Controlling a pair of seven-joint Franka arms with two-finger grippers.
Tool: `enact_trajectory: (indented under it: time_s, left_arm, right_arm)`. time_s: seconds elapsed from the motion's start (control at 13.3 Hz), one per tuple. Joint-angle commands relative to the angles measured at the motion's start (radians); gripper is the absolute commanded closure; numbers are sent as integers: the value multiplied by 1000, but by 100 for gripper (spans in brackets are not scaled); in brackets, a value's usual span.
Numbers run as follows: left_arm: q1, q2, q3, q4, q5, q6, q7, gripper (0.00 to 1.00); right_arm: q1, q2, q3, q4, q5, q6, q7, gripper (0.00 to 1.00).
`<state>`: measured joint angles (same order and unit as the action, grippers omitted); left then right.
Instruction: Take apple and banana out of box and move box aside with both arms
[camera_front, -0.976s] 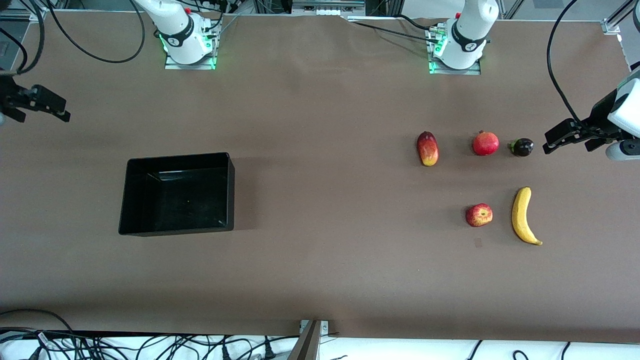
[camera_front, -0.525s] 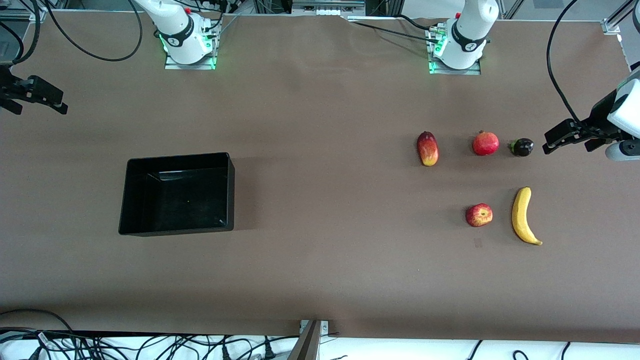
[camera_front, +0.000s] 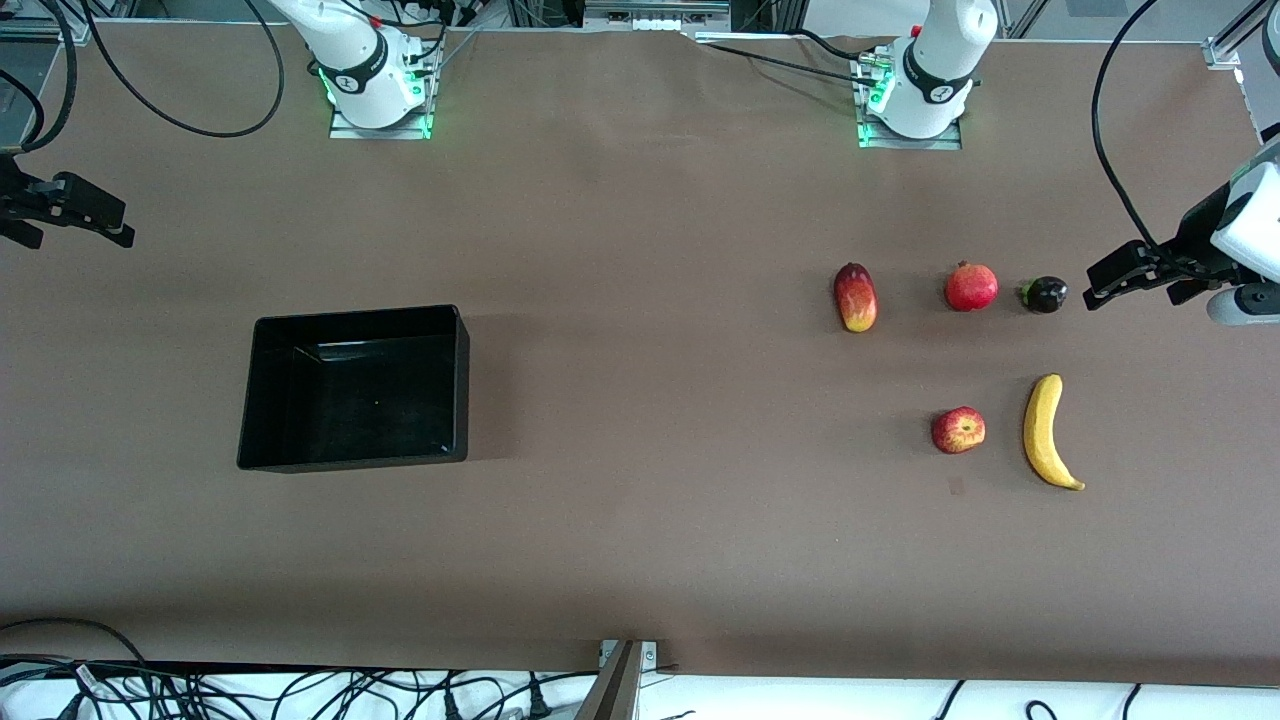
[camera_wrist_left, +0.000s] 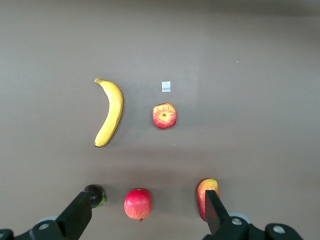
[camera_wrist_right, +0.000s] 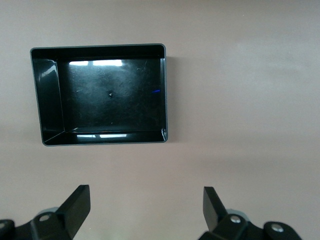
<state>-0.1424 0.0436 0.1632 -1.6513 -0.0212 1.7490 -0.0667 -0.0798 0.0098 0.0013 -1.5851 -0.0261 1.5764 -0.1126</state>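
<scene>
Apple (camera_front: 958, 430) and banana (camera_front: 1047, 431) lie side by side toward the left arm's end (untouched). Box (camera_front: 353, 387) sits toward the right arm's end. Left gripper (camera_front: 1100, 284) and right gripper (camera_front: 118, 224) are held aloft, jaws spread, empty.

mango (camera_front: 855, 297) | pomegranate (camera_front: 971, 287) | dark round fruit (camera_front: 1044, 294) (green-stemmed) | all in one row

the left gripper (camera_wrist_left: 145, 216) hangs over the brown table (camera_wrist_left: 250, 60), its two black fingers (camera_wrist_left: 77, 216) spread wide with nothing between them. taking the apple (camera_wrist_left: 164, 115) as the dial's centre, the banana (camera_wrist_left: 110, 111) lies at nine o'clock, a small pale tag (camera_wrist_left: 166, 86) at twelve, the pomegranate (camera_wrist_left: 137, 203) at seven, the mango (camera_wrist_left: 204, 197) at five. a dark fruit (camera_wrist_left: 96, 193) peeks beside one finger.
</scene>
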Motion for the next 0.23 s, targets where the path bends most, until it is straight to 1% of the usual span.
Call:
enact_trajectory:
  time_s: [0.0, 0.15]
  left_arm:
    - [4, 9, -2, 21, -22, -6, -4, 0]
    - [1, 9, -2, 24, -22, -8, -5, 0]
  right_arm:
    - [-15, 9, 2, 24, 5, -16, 14, 0]
    - [-15, 7, 2, 24, 5, -19, 14, 0]
